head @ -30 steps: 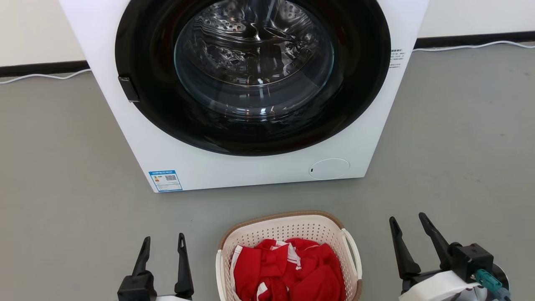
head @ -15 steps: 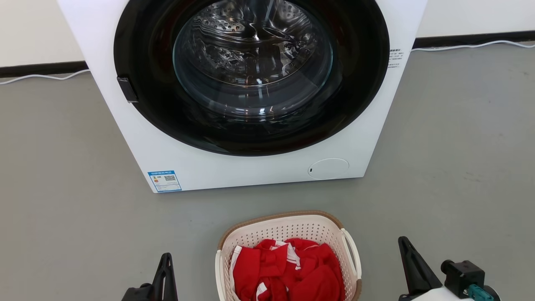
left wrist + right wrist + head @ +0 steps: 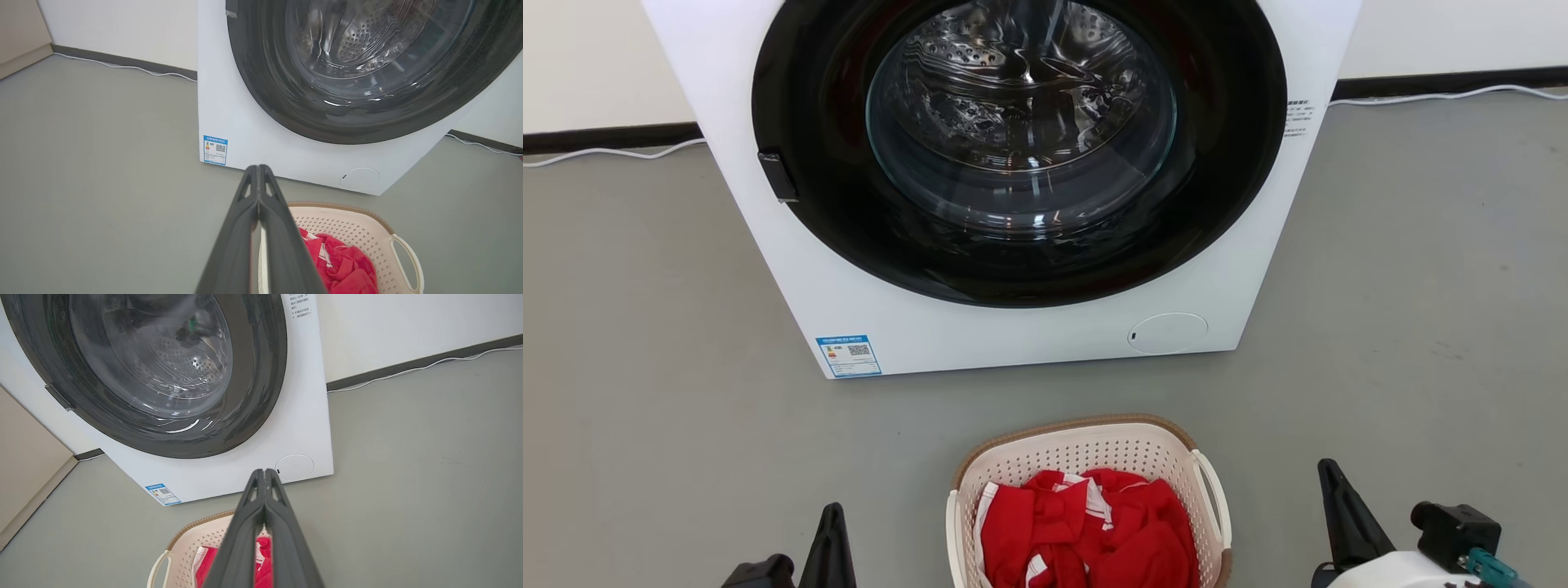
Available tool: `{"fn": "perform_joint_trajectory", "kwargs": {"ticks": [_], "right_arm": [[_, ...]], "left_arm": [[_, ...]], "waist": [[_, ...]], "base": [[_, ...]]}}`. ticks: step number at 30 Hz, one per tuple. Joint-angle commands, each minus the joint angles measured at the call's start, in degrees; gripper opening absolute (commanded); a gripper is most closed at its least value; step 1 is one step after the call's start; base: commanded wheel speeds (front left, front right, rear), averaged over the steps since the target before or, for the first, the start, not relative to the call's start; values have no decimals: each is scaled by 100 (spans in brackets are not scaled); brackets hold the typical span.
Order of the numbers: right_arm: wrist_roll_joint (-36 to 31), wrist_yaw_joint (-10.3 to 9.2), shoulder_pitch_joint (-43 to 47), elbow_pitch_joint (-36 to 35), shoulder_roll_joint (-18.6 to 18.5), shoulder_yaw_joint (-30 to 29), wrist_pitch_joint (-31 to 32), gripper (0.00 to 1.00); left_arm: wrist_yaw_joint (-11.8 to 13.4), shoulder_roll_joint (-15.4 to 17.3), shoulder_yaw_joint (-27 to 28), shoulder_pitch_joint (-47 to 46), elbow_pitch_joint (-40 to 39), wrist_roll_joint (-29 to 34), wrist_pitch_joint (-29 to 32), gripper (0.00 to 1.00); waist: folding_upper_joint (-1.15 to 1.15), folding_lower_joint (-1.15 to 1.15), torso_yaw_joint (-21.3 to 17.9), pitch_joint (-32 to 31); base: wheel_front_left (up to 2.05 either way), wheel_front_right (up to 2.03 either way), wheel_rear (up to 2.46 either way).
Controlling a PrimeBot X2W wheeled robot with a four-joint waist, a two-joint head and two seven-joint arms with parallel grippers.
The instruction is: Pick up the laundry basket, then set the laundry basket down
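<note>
The laundry basket (image 3: 1086, 447), cream perforated plastic with a brown rim and white loop handles, stands on the grey floor in front of the washer, with red and white clothes (image 3: 1094, 531) inside. My left gripper (image 3: 832, 514) is at the lower left of the head view, shut and empty, well left of the basket. My right gripper (image 3: 1331, 474) is at the lower right, shut and empty, apart from the right handle (image 3: 1215, 500). The left wrist view has the shut left gripper (image 3: 258, 169) to the left of the basket (image 3: 367, 228). The right wrist view has the shut right gripper (image 3: 264, 473) to the right of the basket (image 3: 192, 539).
A white front-loading washer (image 3: 1013, 327) with a closed dark glass door (image 3: 1021, 139) stands just beyond the basket. White cables (image 3: 613, 153) run along the dark skirting by the wall. Open grey floor (image 3: 1421, 286) lies to both sides.
Both grippers went from open to shut and have drawn back toward the bottom edge of the head view. The basket has stayed in place.
</note>
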Motion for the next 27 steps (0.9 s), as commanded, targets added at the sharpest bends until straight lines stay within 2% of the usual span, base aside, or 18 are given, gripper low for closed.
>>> {"fn": "perform_joint_trajectory", "kwargs": {"ticks": [1,27], "right_arm": [[176,2,-131,-167,-63,-61,41,0],[1759,4,-138,-305,-53,-317,413,0]], "left_arm": [[-74,59,88,-187,-101,-161,16,0],[-447,139,445,-351,-28,-1795,355,0]], "waist": [[0,-1,3,-3],[0,-1,57,-56]], "base": [[0,0,0],[0,0,0]]}}
